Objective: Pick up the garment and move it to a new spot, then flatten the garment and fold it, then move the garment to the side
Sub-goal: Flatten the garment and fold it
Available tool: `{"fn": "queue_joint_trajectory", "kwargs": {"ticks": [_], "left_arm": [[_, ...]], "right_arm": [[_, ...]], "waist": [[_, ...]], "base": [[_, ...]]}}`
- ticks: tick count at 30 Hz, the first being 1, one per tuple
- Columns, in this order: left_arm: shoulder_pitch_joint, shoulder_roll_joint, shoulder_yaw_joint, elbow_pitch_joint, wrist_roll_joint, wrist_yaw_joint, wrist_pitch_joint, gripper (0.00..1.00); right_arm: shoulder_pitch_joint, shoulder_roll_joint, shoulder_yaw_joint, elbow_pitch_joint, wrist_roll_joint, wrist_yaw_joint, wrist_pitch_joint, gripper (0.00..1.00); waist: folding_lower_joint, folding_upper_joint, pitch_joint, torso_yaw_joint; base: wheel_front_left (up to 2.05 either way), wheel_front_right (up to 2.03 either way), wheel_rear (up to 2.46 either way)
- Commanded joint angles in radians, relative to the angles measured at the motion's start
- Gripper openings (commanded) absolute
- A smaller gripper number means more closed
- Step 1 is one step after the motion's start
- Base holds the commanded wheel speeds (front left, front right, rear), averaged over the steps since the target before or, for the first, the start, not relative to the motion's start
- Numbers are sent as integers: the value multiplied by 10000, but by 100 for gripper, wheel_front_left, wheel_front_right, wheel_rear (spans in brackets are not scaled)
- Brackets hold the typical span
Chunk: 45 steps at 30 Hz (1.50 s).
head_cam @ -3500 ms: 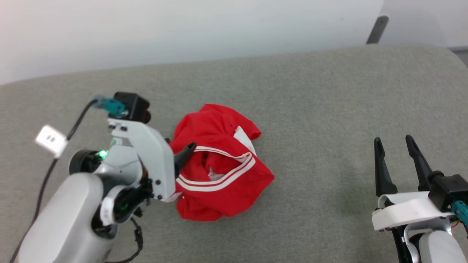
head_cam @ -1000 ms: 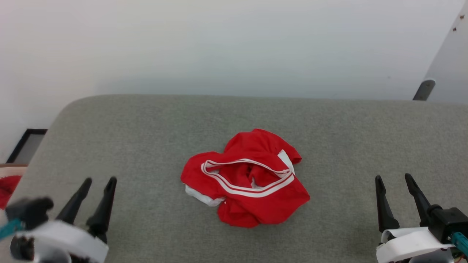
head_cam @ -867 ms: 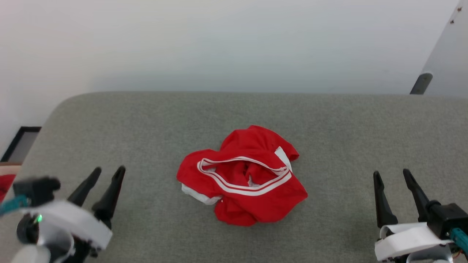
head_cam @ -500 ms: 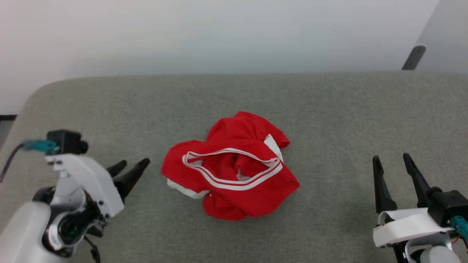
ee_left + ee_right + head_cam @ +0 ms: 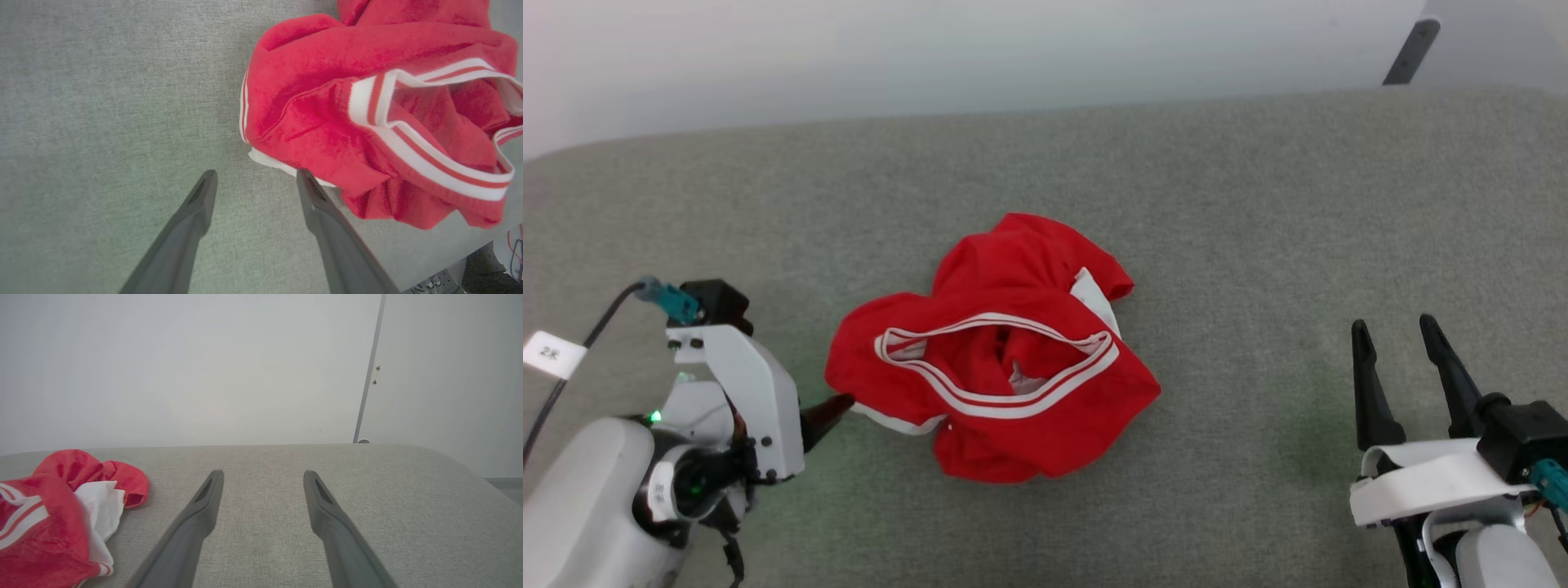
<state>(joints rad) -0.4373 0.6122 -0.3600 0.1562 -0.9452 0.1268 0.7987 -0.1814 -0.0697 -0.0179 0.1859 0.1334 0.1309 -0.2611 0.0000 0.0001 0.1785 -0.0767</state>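
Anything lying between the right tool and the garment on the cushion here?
No. In the head view, the stretch of grey cushion between the right tool and the garment is bare; the right wrist view agrees.

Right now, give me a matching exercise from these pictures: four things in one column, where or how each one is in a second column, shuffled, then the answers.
Things:
1. shorts
2. left claw
3. right claw
4. white tag

Places or states:
A. open, over bare grey cushion, well apart from the shorts
B. at the head view's left edge
C. crumpled in a heap in the middle of the cushion
D. open, one fingertip right at the shorts' edge

Pairs: 1-C, 2-D, 3-A, 4-B
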Motion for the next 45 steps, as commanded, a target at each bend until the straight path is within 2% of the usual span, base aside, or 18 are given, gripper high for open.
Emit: {"fn": "queue_joint_trajectory", "kwargs": {"ticks": [1, 11, 18, 19, 20, 21, 27, 32, 39, 45], "left_arm": [[-180, -18, -43, 124, 43, -135, -65, 100], [-933, -308, -502, 1378, 400, -843, -345, 100], [-1296, -834, -771, 2522, 284, -1207, -410, 100], [-1333, -910, -778, 2660, 213, -1274, -345, 93], [-1374, -942, -835, 2770, 226, -1354, -341, 93], [-1400, -984, -873, 2896, 214, -1369, -284, 0], [-1583, -1115, -914, 3393, 55, -1518, -132, 0], [-1727, -893, -798, 3315, -3, -1480, -58, 0], [-1453, -267, -428, 2320, -120, -1137, 51, 0], [-771, 495, -39, 1014, -187, -574, 217, 0]], "right_arm": [[-214, 41, 24, -56, 61, -3, -50, 100], [-491, 91, 53, -236, 97, -3, -54, 100], [-606, 103, 91, -254, 108, -3, -56, 100], [-619, 105, 93, -250, 108, -3, -56, 100], [-633, 107, 105, -236, 110, -3, -56, 100], [-648, 106, 105, -227, 115, -3, -56, 100], [-622, 110, 61, -246, 87, -3, -56, 100], [-495, 98, -14, -222, 62, -3, -56, 100], [-296, 57, -74, -161, 46, -3, -57, 100], [-104, 23, -18, -115, 28, -3, -57, 100]], "waist": [[0, -1, 276, -190], [0, -1, 859, -291], [0, -1, 1017, -296], [0, -1, 1022, -294], [0, -1, 1026, -297], [0, -1, 1025, -295], [0, -1, 955, -264], [0, -1, 783, -185], [0, -1, 408, 27], [0, -1, 86, 272]], "base": [[0, 0, 0], [0, 0, 0], [0, 0, 0], [0, 0, 0], [0, 0, 0], [0, 0, 0], [0, 0, 0], [0, 0, 0], [0, 0, 0], [0, 0, 0]]}}
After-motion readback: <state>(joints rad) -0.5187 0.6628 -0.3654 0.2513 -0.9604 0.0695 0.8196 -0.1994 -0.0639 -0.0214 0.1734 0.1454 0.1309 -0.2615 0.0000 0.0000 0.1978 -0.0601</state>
